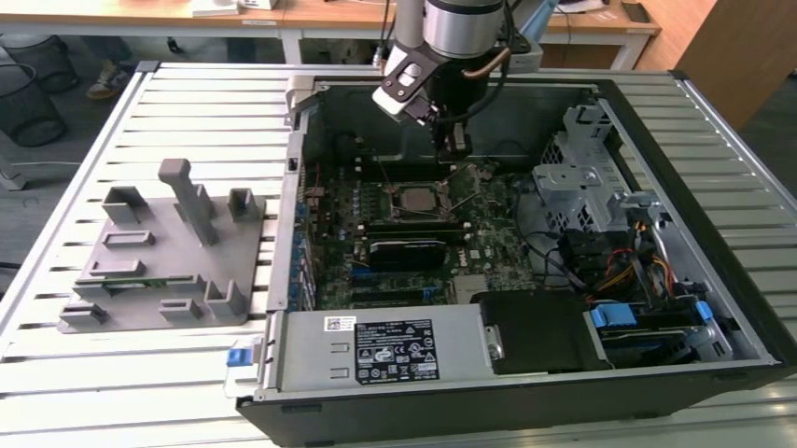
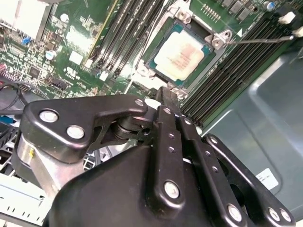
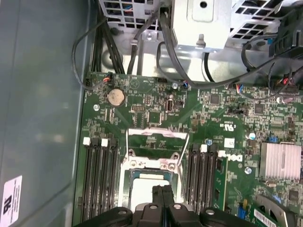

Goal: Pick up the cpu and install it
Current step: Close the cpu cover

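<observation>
- As it lies flat in its socket, the cpu (image 2: 182,56) shows a pale, silvery-white square lid with a thin darker rim. In the first wrist view its matte metal face (image 3: 141,185) is partly hidden behind the claw.
- A bright metal socket frame (image 2: 215,40) with bolted corners borders the chip.
- Long, black, ribbed memory slots (image 3: 102,175) run along both sides of the socket.
- All of this sits on the green motherboard (image 3: 218,118), which is speckled with tiny components.
- Just above the socket's edge hangs the gripper (image 2: 168,92), a glossy black linkage dotted with silver rivets. Its two slim fingers are pressed together with nothing between them.
- In the exterior view the gripper (image 1: 454,140) reaches down into the open, black steel computer case (image 1: 498,420).
- At the exterior view's left, a grey plastic fixture (image 1: 162,271) with blocky posts rests on the slatted metal table (image 1: 149,373), well apart from the chip.
</observation>
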### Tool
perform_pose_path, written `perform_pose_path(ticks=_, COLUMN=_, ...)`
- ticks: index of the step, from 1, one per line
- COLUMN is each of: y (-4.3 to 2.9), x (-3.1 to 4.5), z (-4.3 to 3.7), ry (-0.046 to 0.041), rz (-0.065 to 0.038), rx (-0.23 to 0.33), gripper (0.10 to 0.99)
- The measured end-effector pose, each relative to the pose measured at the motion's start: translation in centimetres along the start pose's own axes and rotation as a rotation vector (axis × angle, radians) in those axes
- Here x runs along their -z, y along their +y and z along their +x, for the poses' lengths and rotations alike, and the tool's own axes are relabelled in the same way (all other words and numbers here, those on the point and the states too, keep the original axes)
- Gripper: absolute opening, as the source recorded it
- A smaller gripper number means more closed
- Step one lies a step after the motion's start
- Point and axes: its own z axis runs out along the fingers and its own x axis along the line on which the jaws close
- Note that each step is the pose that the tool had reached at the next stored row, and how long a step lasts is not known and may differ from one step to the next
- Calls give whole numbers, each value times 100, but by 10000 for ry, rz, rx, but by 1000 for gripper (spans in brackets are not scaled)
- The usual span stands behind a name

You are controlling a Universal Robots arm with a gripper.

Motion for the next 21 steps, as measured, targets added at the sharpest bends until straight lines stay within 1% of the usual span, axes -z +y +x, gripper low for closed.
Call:
perform_pose_path(ticks=7, y=78, x=-4, z=-4, ry=1, rz=0, rx=0, gripper=106)
perform_pose_path(ticks=15, y=126, x=-6, z=-7, ry=0, rz=0, rx=0, gripper=106)
perform_pose_path(ticks=21, y=189, x=-8, z=-11, ry=0, rz=0, rx=0, gripper=106)
